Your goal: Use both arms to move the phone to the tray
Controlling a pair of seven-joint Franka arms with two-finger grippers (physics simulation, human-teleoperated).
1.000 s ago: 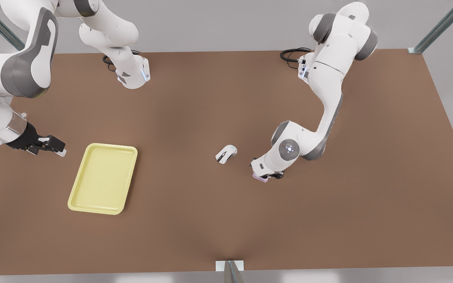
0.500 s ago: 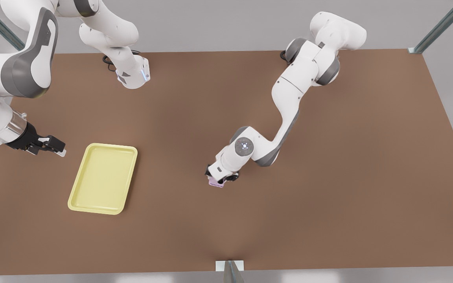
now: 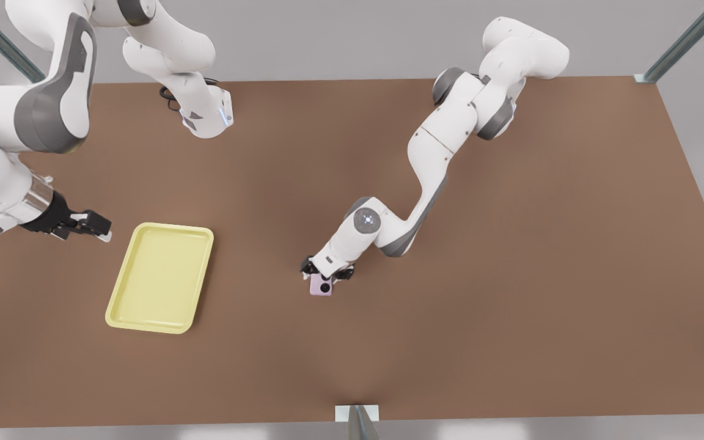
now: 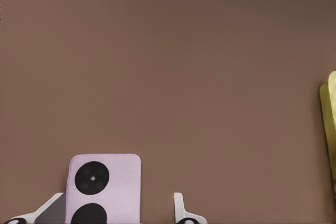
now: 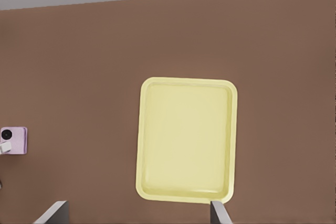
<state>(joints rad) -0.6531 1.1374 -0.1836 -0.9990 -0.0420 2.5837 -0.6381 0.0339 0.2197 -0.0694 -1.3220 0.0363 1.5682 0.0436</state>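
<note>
Brown table [image 3: 511, 275], phone [image 3: 321, 285] below open left end effector [image 3: 326, 273]

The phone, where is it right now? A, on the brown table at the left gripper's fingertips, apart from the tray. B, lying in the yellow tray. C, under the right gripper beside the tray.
A: the phone lies on the table at the left gripper, well apart from the tray.
</note>
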